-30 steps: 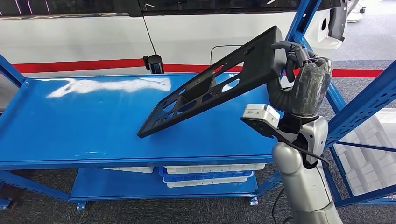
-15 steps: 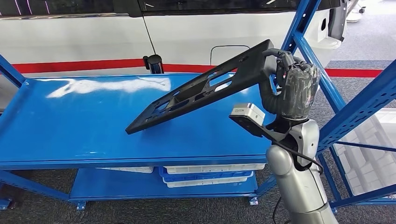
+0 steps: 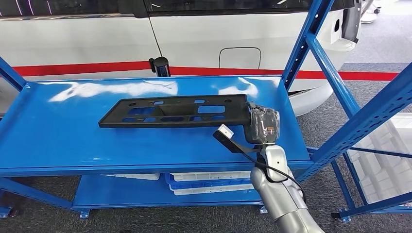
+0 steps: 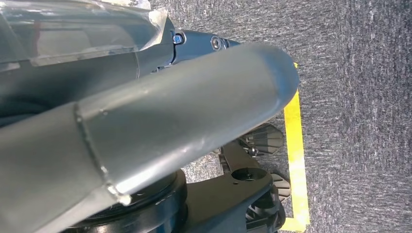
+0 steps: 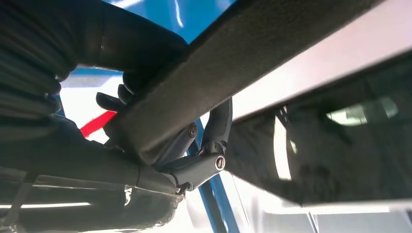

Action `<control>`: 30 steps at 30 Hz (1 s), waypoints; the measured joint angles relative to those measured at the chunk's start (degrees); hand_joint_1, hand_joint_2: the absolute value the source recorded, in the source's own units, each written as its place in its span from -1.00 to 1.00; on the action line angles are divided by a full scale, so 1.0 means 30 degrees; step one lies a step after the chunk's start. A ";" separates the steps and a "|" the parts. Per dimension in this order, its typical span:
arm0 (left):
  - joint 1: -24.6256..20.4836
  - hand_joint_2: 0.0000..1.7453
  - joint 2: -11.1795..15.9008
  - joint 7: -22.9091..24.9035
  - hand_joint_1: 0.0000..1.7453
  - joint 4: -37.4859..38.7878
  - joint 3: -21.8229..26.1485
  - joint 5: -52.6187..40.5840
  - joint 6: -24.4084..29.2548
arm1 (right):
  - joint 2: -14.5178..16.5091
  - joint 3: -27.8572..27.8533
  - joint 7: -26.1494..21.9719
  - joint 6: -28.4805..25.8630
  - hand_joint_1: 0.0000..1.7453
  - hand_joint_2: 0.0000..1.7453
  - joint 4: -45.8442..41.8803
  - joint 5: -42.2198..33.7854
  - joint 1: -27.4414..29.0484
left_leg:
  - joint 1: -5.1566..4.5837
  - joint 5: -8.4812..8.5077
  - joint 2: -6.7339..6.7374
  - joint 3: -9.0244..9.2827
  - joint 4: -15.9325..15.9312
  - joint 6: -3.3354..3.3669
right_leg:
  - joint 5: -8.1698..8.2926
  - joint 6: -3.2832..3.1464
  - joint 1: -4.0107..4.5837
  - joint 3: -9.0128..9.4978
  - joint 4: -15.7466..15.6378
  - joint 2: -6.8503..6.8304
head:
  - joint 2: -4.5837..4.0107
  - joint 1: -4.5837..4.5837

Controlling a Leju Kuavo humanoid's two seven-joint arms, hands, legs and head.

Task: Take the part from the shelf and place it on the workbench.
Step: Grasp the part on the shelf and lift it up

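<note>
The part, a flat black plastic frame with several cut-outs, is still being lowered to the blue workbench top. My right hand grips its right end, the wrist wrapped in clear film. In the right wrist view the frame's edge runs across the picture with dark fingers curled around it. My left hand hangs beside my body over the grey carpet, and I cannot tell how its fingers stand.
A blue shelf upright rises at the right, with a slanted blue beam beyond it. White trays sit on the lower deck. A white vehicle body stands behind the bench. Yellow floor tape marks the carpet.
My right hand has swung the frame down and to the left, from a steep tilt in the air to nearly flat, its right end still above the blue top. The hand still holds its end.
</note>
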 joint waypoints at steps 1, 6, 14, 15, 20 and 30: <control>0.0000 -1.00 0.0000 -0.0011 -1.00 0.0000 0.0011 0.0000 0.0000 | 0.0082 -0.0035 -0.0005 0.0000 1.00 1.00 0.0359 -0.0002 -0.0007 | 0.0000 -0.0001 0.0001 0.0000 0.0000 0.0000 | -0.0001 0.0000 0.0000 -0.0001 0.0000 0.0001 | 0.0000 0.0000; 0.0001 -1.00 0.0000 -0.0046 -1.00 0.0000 0.0040 -0.0016 0.0000 | 0.0337 -0.0208 -0.0026 0.0016 1.00 1.00 0.1469 0.0000 -0.0065 | -0.0002 -0.0004 0.0000 -0.0003 0.0000 -0.0001 | -0.0003 0.0000 -0.0002 -0.0001 -0.0001 -0.0001 | 0.0000 0.0004; -0.0006 -1.00 0.0000 0.0139 -1.00 0.0000 0.0093 -0.0395 -0.0002 | 0.0468 -0.0370 0.0465 0.0149 1.00 1.00 0.2579 0.0812 -0.0058 | -0.0003 -0.0004 0.0001 0.0008 0.0000 -0.0001 | -0.0002 -0.0001 -0.0003 0.0003 -0.0002 0.0000 | 0.0000 0.0002; -0.0010 -1.00 0.0002 0.0191 -1.00 0.0000 0.0093 -0.0432 -0.0002 | 0.0472 -0.0386 0.0526 0.0149 1.00 1.00 0.2785 0.1002 -0.0066 | -0.0003 -0.0004 0.0002 0.0013 0.0000 -0.0001 | -0.0002 -0.0001 -0.0002 0.0007 -0.0002 0.0001 | 0.0000 0.0002; -0.0028 -1.00 0.0007 0.0266 -1.00 0.0000 0.0100 -0.0514 0.0000 | 0.0548 -0.0443 0.0615 0.0018 1.00 1.00 0.3793 0.1596 -0.0254 | -0.0001 -0.0020 0.0016 0.0075 -0.0002 -0.0016 | -0.0010 -0.0006 0.0000 0.0055 -0.0005 0.0013 | 0.0000 0.0000; -0.0023 -1.00 0.0060 0.0244 -1.00 0.0000 0.0177 -0.0568 0.0020 | 0.0891 -0.0087 0.0679 0.0363 -0.66 1.00 0.5771 0.2852 -0.0759 | 0.0009 -0.0176 0.0159 0.0442 -0.0018 -0.0075 | -0.0073 -0.0080 0.0017 0.0397 -0.0016 0.0157 | 0.0000 0.0004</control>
